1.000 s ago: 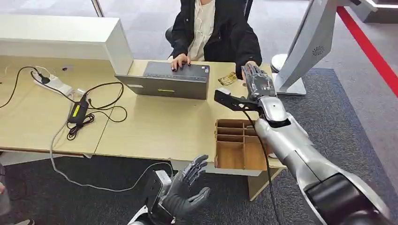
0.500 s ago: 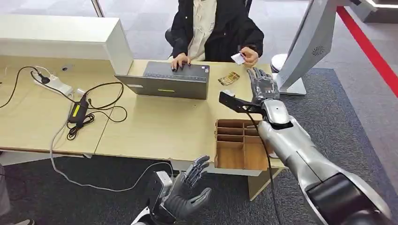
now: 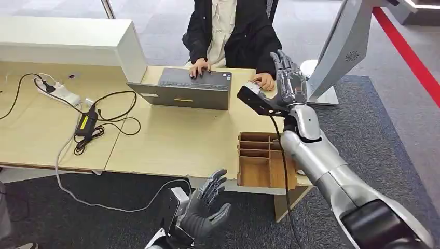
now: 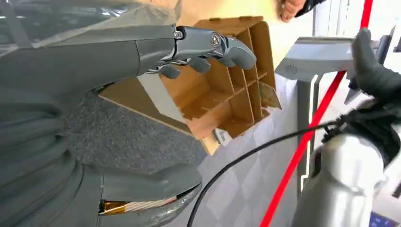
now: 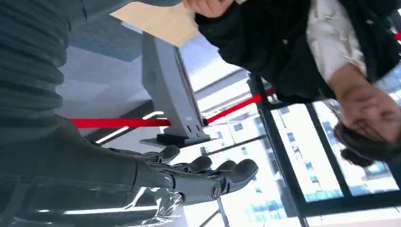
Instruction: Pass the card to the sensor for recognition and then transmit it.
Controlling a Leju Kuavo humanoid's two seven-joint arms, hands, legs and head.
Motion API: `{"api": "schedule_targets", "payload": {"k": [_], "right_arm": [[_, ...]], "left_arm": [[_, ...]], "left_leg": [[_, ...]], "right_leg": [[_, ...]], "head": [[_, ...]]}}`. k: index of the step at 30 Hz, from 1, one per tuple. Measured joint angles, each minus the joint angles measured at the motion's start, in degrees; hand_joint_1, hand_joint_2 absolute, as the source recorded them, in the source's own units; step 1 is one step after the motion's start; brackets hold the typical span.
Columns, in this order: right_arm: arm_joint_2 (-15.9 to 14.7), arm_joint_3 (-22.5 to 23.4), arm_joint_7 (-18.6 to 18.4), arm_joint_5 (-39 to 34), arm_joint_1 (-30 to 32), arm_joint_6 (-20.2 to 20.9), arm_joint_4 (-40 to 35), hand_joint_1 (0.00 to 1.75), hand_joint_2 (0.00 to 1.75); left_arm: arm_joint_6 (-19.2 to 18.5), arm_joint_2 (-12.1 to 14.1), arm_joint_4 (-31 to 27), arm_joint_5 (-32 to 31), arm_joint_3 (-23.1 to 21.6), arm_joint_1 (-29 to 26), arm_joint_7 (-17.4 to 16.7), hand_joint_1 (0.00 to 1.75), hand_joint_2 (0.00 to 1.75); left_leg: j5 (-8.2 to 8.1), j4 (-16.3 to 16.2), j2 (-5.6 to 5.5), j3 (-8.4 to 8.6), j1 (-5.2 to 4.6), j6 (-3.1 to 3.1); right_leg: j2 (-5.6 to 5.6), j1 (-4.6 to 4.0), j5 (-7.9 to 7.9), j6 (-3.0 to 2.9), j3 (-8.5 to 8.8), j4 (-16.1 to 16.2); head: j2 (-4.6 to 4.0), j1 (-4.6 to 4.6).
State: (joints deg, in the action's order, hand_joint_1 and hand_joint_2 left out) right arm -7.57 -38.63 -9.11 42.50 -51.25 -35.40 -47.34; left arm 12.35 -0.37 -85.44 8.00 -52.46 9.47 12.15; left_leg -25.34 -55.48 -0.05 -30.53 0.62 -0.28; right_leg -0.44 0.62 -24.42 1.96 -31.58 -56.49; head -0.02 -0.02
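Change: right hand (image 3: 288, 83) has lifted upright; the person's hand (image 3: 264, 80) returned to the desk (image 3: 171, 140).
Hands: both spread, empty; left hand (image 3: 207, 207) low.
Card: not discernible.
Risk: raised arm could strike the person if swung.

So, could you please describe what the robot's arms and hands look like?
Both arms are glossy silver with rounded shells. The right hand and left hand are dark grey with many jointed fingers. A black cable runs along the right arm, and a black camera bracket sits at its wrist.
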Motion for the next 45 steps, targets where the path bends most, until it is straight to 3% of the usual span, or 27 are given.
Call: {"api": "schedule_targets", "payload": {"k": [5,10,17,28,45], "right_arm": [[-3.53,1.95,-3.73,3.69,5.84,0.72,-15.05,0.00,1.75],[-7.29,5.12,-5.34,3.42,13.84,3.98,-29.30,0.00,1.75],[-10.59,9.44,-6.06,4.80,23.43,9.46,-41.35,0.00,1.75],[-11.48,11.15,-7.46,16.19,31.72,17.31,-46.32,0.00,1.75],[-10.92,8.68,-7.02,18.70,30.65,22.49,-41.29,0.00,1.75]], "left_arm": [[1.05,0.35,0.00,-0.59,0.11,-0.42,-0.04,0.00,1.75],[0.87,1.09,0.00,-0.74,0.48,-1.14,0.07,0.00,1.75],[1.62,1.84,-0.33,-0.98,0.57,-2.06,-0.39,0.00,1.75],[-0.72,1.92,-0.72,-0.55,0.57,-2.06,-1.27,0.00,1.75],[-1.55,1.92,-1.16,-0.02,0.48,-1.27,-2.12,0.00,1.75]], "left_leg": [[0.00,-0.01,-0.01,0.03,0.00,0.00],[-0.02,0.01,0.00,0.02,-0.01,0.01],[-0.02,0.02,0.00,0.02,-0.01,0.01],[-0.02,0.04,0.00,-0.01,-0.01,0.01],[-0.02,0.04,-0.01,-0.06,-0.01,0.01]], "right_leg": [[-0.02,0.00,-0.01,0.01,0.04,0.05],[0.00,0.01,0.00,0.01,0.04,0.07],[0.00,0.01,-0.01,0.00,0.03,0.07],[0.00,0.01,-0.01,0.00,0.04,0.06],[-0.01,0.01,-0.01,0.00,0.03,0.05]], "head": [[0.00,0.04],[0.00,0.02],[0.00,0.00],[0.00,0.02],[0.00,0.02]]}}
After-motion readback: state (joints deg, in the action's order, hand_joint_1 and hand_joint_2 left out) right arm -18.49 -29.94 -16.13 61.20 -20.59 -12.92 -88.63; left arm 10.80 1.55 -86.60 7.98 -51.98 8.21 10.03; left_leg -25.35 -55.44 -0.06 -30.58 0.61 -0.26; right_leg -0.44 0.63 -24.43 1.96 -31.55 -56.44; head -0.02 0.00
